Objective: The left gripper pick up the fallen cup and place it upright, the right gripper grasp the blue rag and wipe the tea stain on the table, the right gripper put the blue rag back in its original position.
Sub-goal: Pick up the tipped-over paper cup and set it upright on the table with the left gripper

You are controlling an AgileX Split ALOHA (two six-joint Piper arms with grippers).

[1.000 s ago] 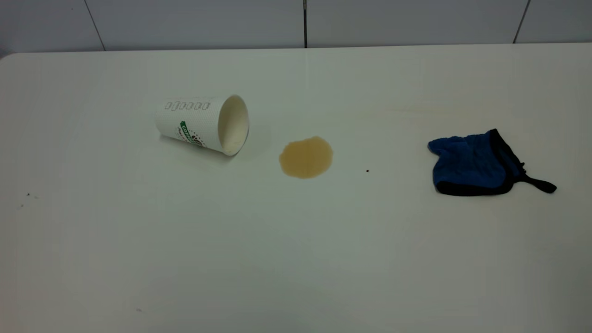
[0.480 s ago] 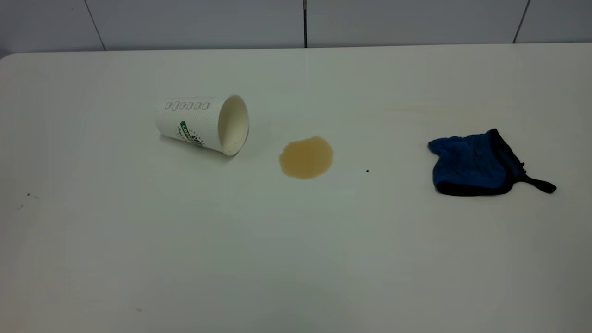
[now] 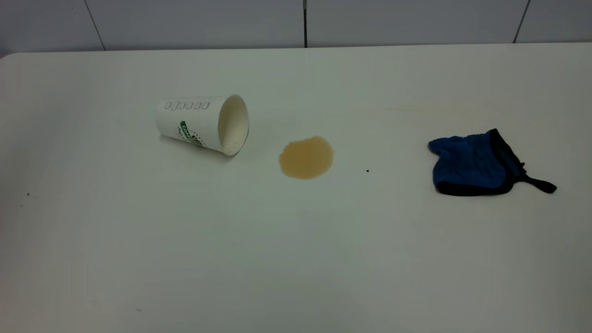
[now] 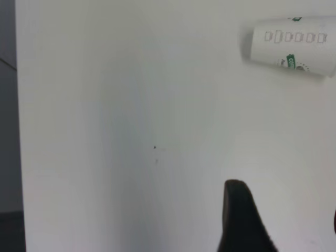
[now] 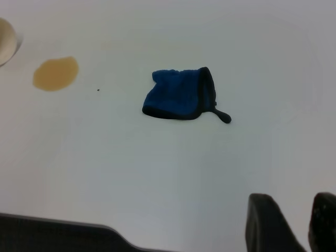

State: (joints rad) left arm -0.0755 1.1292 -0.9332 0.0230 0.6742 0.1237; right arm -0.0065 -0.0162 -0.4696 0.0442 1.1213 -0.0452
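**Toppled paper cup, tea puddle and blue cloth lie apart on white table**

A white dimpled paper cup (image 3: 202, 123) with a green banner logo lies on its side on the left half of a large plain white smooth table (image 3: 296, 254), its open mouth turned toward the centre; just beside that mouth, but not touching it, sits a roundish light-brown tea stain (image 3: 305, 157); a tiny dark speck (image 3: 367, 170) marks the surface a little to the right of the puddle. Well apart from both, on the right side, a small royal-blue fuzzy rag (image 3: 476, 164) with black edging lies crumpled flat, its short black strap (image 3: 541, 184) trailing toward the table's right edge; grey wall panels (image 3: 185, 23) run behind the far edge.

In the left wrist view, the left gripper (image 4: 286, 223) hangs above bare tabletop, well short of the cup (image 4: 291, 46); one black finger (image 4: 239, 218) shows plainly and only a sliver of the other at the frame's edge, a wide gap between them, nothing held. In the right wrist view, the right gripper (image 5: 307, 223) hangs clear of the rag (image 5: 178, 94), with the stain (image 5: 55, 73) farther off; its two black fingers (image 5: 268, 223) stand narrowly parted and empty. Neither arm appears in the exterior view.
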